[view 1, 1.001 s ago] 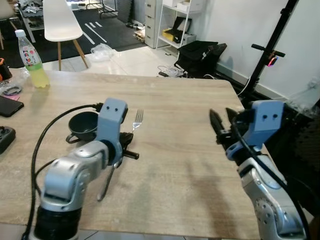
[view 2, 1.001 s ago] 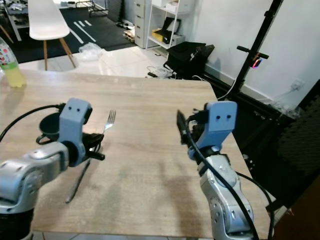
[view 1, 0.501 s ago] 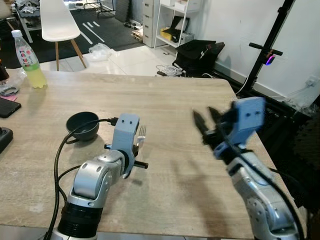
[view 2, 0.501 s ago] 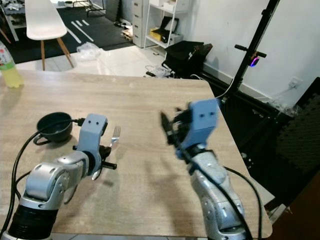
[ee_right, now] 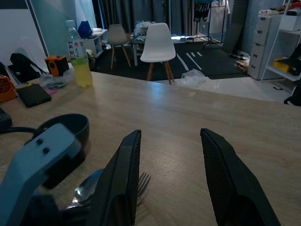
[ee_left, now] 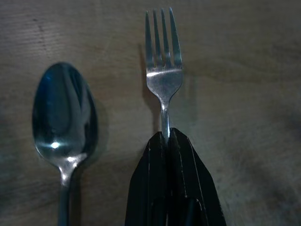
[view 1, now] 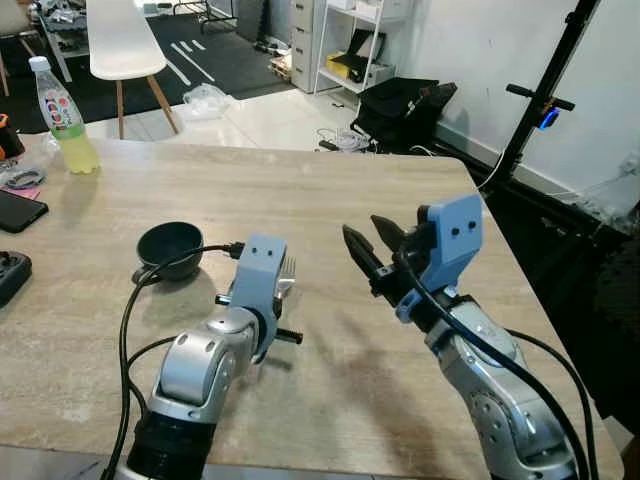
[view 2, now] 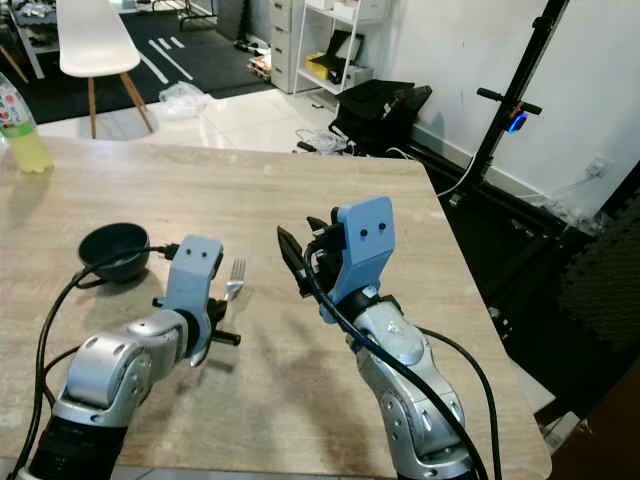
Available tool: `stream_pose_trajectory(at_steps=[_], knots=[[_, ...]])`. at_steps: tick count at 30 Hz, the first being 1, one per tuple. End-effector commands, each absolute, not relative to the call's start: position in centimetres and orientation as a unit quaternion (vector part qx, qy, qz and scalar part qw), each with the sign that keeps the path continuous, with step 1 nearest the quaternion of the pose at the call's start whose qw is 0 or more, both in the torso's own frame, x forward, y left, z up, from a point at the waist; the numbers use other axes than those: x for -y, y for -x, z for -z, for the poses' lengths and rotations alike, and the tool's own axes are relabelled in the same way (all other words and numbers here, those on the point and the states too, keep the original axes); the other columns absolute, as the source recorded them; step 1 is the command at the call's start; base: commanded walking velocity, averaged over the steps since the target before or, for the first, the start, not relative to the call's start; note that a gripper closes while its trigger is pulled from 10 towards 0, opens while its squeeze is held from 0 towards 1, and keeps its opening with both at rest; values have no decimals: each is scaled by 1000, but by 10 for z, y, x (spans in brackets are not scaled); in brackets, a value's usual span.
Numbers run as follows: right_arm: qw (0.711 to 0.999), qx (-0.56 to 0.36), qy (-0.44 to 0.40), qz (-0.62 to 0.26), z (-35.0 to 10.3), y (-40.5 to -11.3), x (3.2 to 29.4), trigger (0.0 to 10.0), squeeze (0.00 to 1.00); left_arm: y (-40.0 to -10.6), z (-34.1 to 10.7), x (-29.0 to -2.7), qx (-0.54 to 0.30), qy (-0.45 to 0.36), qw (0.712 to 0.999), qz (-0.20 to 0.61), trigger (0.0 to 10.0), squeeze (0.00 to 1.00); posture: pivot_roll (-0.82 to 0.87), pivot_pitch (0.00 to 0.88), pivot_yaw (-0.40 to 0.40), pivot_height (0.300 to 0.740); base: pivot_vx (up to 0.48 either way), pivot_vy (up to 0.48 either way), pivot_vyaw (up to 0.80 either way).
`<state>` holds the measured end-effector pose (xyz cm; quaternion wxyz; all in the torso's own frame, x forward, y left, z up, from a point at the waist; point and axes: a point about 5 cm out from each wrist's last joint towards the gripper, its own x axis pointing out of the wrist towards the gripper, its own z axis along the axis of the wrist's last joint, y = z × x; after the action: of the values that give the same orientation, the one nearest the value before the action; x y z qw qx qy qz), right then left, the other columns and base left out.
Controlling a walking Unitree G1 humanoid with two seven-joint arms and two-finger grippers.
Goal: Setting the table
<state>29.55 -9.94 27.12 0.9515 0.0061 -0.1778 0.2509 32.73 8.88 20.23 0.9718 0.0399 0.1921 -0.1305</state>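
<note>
A silver fork (ee_left: pixel 162 77) lies on the wooden table (view 1: pixel 330 190), tines pointing away from me. My left gripper (ee_left: pixel 165 137) is shut on its handle, low over the table. A silver spoon (ee_left: pixel 65 117) lies parallel beside the fork. To the left of both stands a small black cup (view 1: pixel 168 247). My right gripper (view 1: pixel 363 228) hovers open above the table, just right of the fork (view 1: pixel 286 268), with nothing between its fingers (ee_right: pixel 124 174).
A bottle of yellow drink (view 1: pixel 62 117) stands at the far left, with a black phone (view 1: pixel 18 211) and a dark device (view 1: pixel 10 275) on the left edge. Beyond the table are a white chair (view 1: pixel 125 40), shelves and a black stand (view 1: pixel 530 120).
My right arm has swung left from the table's right edge to beside the fork. My left gripper stays on the fork handle. The camera has shifted a little.
</note>
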Motion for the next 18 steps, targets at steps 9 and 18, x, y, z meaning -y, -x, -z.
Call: stream_pose_trajectory(at_steps=[9, 18], knots=[[953, 174, -12, -249, -268, -297, 98, 10000, 0, -320, -209, -79, -166, -41, 972, 161, 10000, 769, 94, 145, 56, 740, 0, 0, 0], [981, 77, -21, -177, -243, -302, 98, 10000, 0, -308, -285, -158, 27, -153, 984, 86, 10000, 0, 117, 147, 41, 740, 0, 0, 0]])
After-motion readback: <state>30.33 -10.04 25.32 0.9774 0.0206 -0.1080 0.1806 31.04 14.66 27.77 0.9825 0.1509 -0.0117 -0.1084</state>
